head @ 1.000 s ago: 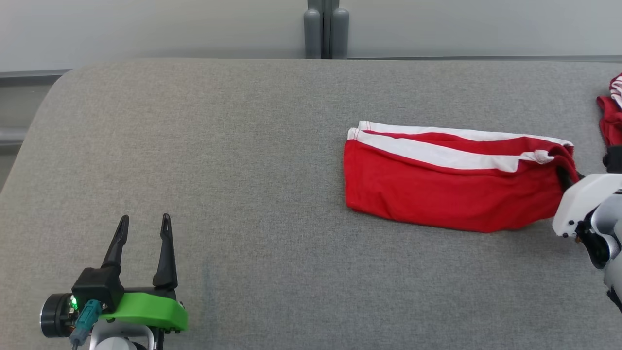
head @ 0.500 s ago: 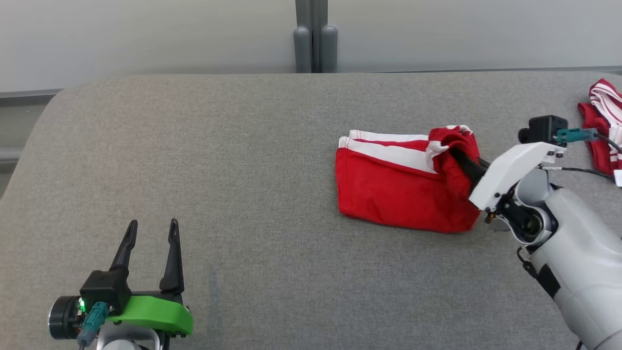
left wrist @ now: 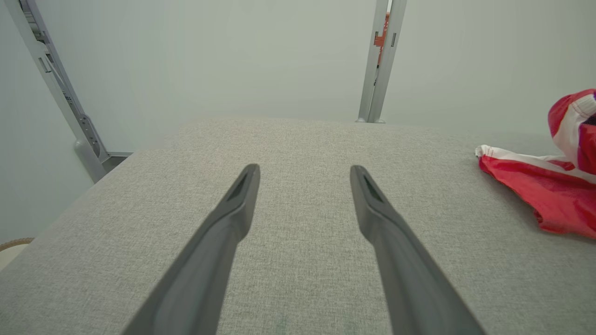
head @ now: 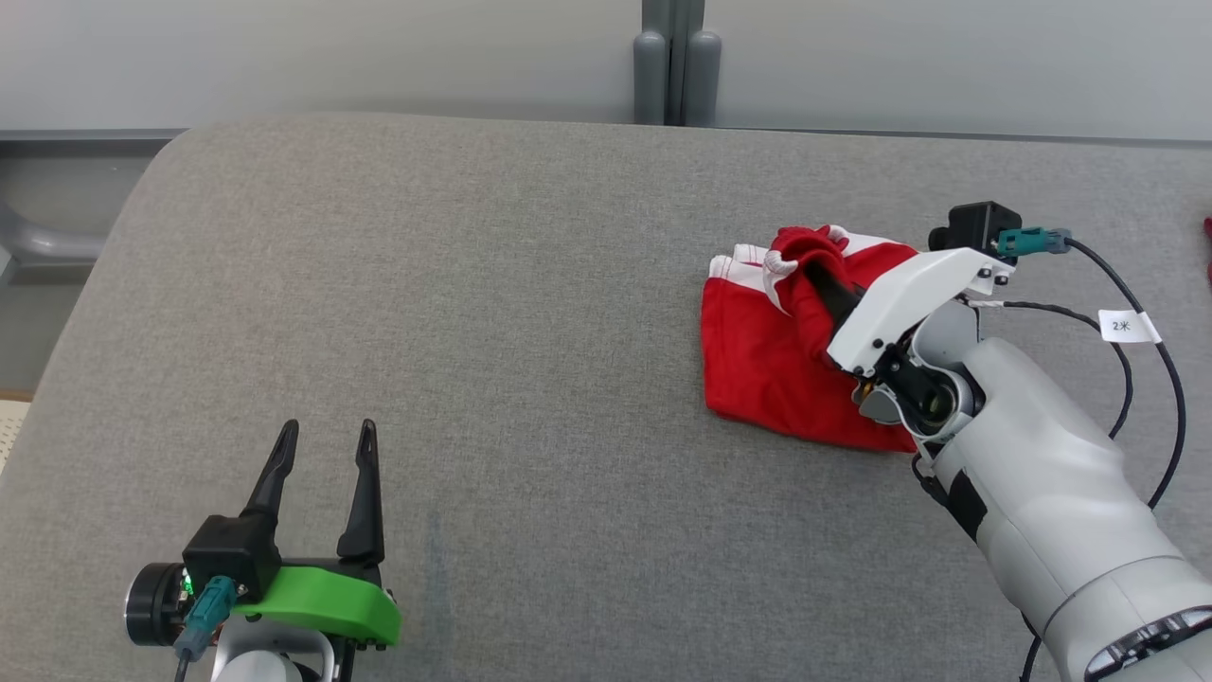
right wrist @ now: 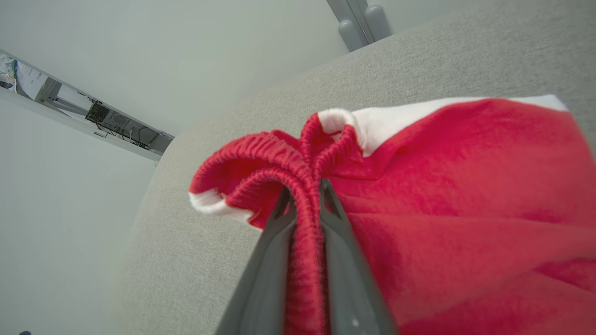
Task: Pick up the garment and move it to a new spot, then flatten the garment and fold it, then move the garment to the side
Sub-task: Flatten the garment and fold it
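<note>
The garment [head: 757,365] is red with white stripes and lies on the grey table [head: 473,284] at the right. My right gripper [head: 818,272] is shut on its gathered elastic waistband, which it holds raised above the garment's left part. In the right wrist view the red band [right wrist: 305,218] is pinched between the two fingers of the right gripper [right wrist: 305,188]. My left gripper [head: 327,431] rests open at the lower left, far from the cloth. The left wrist view shows the open left gripper [left wrist: 305,172] over bare fabric, with the garment [left wrist: 554,204] at the right edge.
Two grey posts [head: 674,62] stand behind the table's far edge. A black cable with a white tag [head: 1120,327] loops to the right of my right wrist. A sliver of another red cloth [head: 1208,251] shows at the right edge. The table's left corner is rounded.
My right gripper has carried the garment's right end up and leftward over the rest, so the cloth now lies doubled and shorter. The head camera shifted. The left gripper stayed open.
</note>
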{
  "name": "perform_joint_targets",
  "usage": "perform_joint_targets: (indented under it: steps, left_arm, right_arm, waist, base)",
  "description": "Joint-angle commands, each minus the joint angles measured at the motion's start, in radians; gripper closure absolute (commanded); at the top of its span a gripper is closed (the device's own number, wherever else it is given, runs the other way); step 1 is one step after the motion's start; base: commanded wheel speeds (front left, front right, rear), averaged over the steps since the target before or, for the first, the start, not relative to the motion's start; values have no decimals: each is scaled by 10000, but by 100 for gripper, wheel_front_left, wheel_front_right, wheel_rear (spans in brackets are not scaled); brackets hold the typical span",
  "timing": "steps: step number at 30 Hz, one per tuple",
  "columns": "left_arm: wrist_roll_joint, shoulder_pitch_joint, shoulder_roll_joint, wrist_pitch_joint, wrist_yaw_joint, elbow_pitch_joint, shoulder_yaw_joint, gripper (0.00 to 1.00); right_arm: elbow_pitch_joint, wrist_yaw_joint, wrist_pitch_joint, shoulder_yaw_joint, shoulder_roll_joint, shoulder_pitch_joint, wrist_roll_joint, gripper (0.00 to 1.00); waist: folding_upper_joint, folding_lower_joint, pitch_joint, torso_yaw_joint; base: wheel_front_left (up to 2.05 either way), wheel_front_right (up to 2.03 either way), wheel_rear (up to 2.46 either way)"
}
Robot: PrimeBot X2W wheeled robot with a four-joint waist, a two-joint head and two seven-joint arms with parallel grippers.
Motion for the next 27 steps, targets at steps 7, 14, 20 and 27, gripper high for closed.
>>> perform_joint_targets:
  steps: [7, 14, 20, 27]
  left_arm:
    - [-196, -127, 14, -24, 119, 87, -149, 0]
    - [-92, 127, 17, -25, 168, 77, 100, 0]
    - [62, 292, 18, -24, 135, -104, 401, 0]
    - [191, 460, 28, -25, 121, -325, 707, 0]
  right_arm:
    - [896, -4, -555, 509, 171, -415, -680, 0]
    - [-389, -4, -1637, 1378, -435, 218, -981, 0]
    - [-1848, -4, -3239, 1791, -1511, 938, -1414, 0]
    - [-3574, -4, -3902, 1064, -2436, 2237, -2568, 0]
  waist:
    - [0, 0, 119, 215]
    - [0, 0, -157, -154]
    - [0, 0, -280, -702]
    - [0, 0, -394, -1325]
  base:
    - [0, 0, 0]
    - [0, 0, 0]
    - [0, 0, 0]
    - [0, 0, 0]
